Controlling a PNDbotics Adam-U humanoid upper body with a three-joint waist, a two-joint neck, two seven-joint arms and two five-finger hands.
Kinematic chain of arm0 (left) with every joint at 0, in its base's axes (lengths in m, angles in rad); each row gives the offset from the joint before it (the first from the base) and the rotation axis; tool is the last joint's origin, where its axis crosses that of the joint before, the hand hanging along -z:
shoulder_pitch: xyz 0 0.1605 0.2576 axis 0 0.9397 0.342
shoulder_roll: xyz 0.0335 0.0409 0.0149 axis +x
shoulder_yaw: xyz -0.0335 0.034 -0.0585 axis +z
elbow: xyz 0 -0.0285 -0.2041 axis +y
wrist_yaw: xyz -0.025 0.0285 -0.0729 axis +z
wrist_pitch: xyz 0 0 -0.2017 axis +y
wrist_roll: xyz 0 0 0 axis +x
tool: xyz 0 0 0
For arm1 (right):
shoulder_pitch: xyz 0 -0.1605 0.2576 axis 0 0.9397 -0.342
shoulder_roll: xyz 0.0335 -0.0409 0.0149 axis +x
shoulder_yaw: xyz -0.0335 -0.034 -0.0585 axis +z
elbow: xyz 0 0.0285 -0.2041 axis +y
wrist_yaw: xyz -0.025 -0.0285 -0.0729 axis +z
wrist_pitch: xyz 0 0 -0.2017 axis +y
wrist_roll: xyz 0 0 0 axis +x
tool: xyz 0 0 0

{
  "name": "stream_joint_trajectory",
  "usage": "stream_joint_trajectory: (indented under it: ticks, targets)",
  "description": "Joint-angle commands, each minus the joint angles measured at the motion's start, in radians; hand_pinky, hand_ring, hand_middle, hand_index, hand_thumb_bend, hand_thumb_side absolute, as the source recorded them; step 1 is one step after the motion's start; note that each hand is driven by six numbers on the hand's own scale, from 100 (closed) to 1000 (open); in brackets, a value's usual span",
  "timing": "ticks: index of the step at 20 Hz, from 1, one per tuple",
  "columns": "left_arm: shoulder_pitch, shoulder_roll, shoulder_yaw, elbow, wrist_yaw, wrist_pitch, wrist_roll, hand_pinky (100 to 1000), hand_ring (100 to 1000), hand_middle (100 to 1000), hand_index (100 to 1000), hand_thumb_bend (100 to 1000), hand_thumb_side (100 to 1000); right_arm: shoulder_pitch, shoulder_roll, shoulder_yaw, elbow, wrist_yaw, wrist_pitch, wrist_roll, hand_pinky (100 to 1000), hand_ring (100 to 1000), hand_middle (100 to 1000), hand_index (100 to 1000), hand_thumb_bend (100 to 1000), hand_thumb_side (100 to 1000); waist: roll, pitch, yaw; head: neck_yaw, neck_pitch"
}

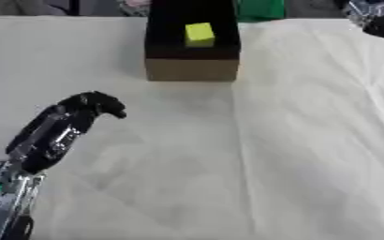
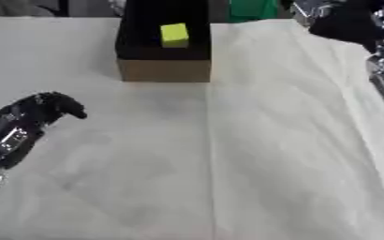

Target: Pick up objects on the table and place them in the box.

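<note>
Box [image 1: 191, 69]: at twelve o'clock, holds yellow block [image 1: 199, 33].
Left hand [image 1: 93, 105]: at eight o'clock, fingers curled, holding nothing.
Right hand [image 2: 326, 14]: at one o'clock, fingers indiscernible.
Advice: scan cloth-covered table [image 1: 269, 154] for leftovers before reaching.

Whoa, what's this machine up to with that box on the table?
The robot is tidying things from the table into the box. A yellow block already sits inside the box's dark interior. The left hand hovers over the cloth at the near left, fingers curled, holding nothing. The right arm shows at the far right edge, but its hand cannot be made out. No other loose item is visible on the cloth.
</note>
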Motion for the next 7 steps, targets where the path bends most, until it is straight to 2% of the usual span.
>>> stream_joint_trajectory:
  ticks: [1, 3, 4, 7]
  targets:
    - [0.003, 0.005, 0.025, -0.008, -0.016, -0.004, 0.021, 907, 721, 689, 796, 172, 757, 0.024, 0.005, -0.015, -0.087, -0.006, 0.008, 0.003, 642, 898, 622, 851, 350, 250, 0.004, -0.012, -0.011, 0.016, 0.015]
    - [0.008, 0.004, 0.029, -0.007, -0.022, -0.007, 0.027, 907, 721, 689, 796, 172, 757, 0.040, 0.016, -0.013, -0.101, 0.008, 0.005, 0.009, 642, 898, 622, 851, 350, 250, 0.007, -0.011, -0.017, 0.020, 0.017]
    - [0.009, 0.003, 0.030, -0.007, -0.024, -0.007, 0.029, 909, 722, 690, 796, 169, 770, 0.044, 0.019, -0.012, -0.103, 0.012, 0.004, 0.011, 638, 896, 614, 849, 316, 220, 0.007, -0.011, -0.019, 0.021, 0.018]
    - [0.023, -0.001, 0.043, -0.004, -0.038, -0.010, 0.039, 910, 722, 690, 796, 164, 784, 0.087, 0.068, 0.004, -0.105, 0.034, -0.025, 0.039, 639, 895, 614, 849, 341, 168, 0.017, 0.000, -0.038, 0.031, 0.010]
